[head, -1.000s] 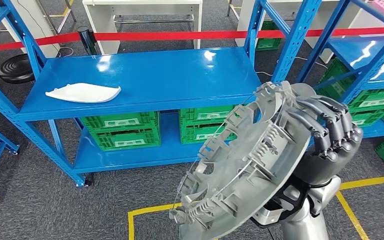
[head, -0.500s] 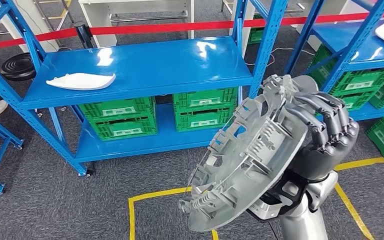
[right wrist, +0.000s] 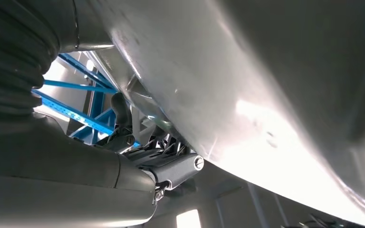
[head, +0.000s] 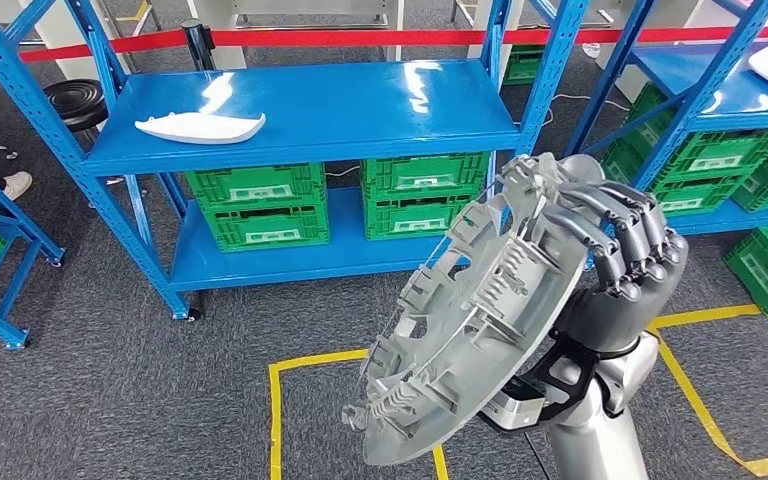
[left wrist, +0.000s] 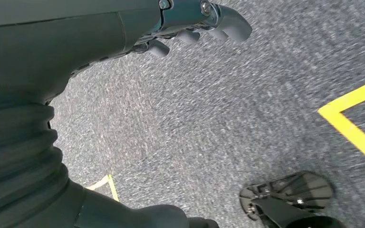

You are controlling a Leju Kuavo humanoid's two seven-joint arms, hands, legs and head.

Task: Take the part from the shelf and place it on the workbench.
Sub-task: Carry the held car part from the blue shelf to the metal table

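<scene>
A large round grey part (head: pixel 480 320) with ribs and clips on its inner face is held tilted in front of me. My right hand (head: pixel 625 260) grips its upper right rim, fingers curled over the edge. In the right wrist view the part's smooth grey back (right wrist: pixel 266 95) lies close against that hand (right wrist: pixel 171 171). My left hand (left wrist: pixel 190 23) hangs over grey carpet, fingers loosely apart and holding nothing.
A blue shelf (head: pixel 360 110) stands ahead with a white moulded part (head: pixel 200 127) on its top level and green crates (head: pixel 255 205) below. A second blue shelf (head: pixel 720 100) stands at the right. Yellow floor tape (head: pixel 310 360) runs below the part; a red barrier tape (head: pixel 410 37) runs behind.
The whole view has shifted, so the camera has moved: the shelf now sits further right and higher. The grey part stays in my right hand, tilted much as before.
</scene>
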